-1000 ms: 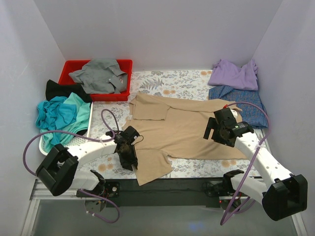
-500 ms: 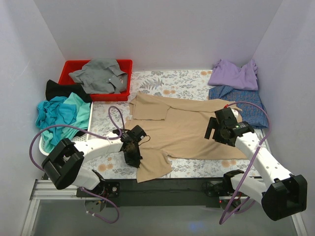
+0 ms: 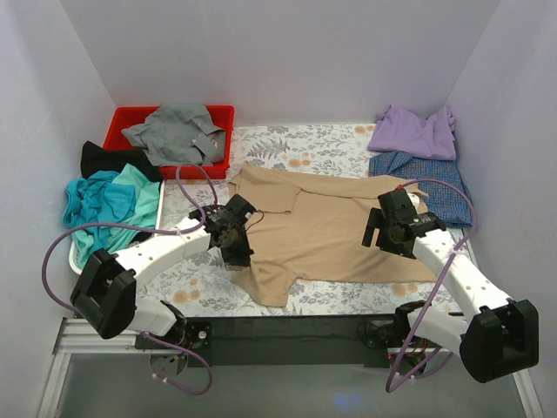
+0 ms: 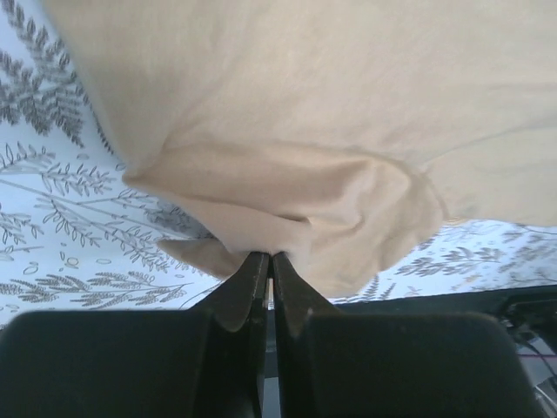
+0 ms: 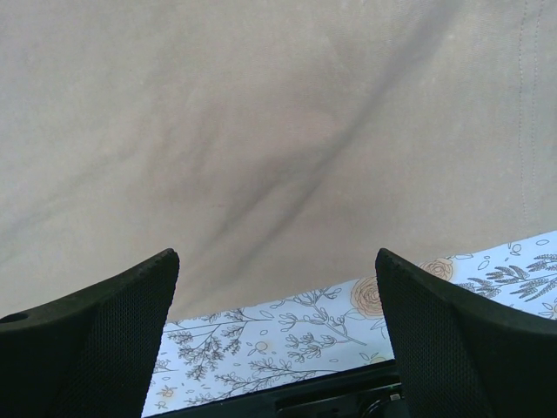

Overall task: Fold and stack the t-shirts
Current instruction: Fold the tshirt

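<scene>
**Tan-beige cloth t-shirt [image 3: 331,231], mid-table**

Left gripper [image 3: 241,258] clamps its near-left corner; right gripper [image 3: 387,228] hovers wide open over its right side. Far-left red plastic bin [image 3: 122,117] holds a grey shirt [image 3: 174,131], white mesh basket [image 3: 158,209] a teal one [image 3: 104,205]. Floral tabletop [image 3: 196,283] shows near-left.

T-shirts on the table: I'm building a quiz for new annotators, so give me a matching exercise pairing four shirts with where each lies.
Things
1. grey t-shirt
2. lavender t-shirt
3. teal t-shirt
4. tan t-shirt

Places
A. spread mid-table, edge pinched by the left hand
B. back right corner of the table
C. in the red bin
D. in the white basket

Pairs: 1-C, 2-B, 3-D, 4-A
</scene>
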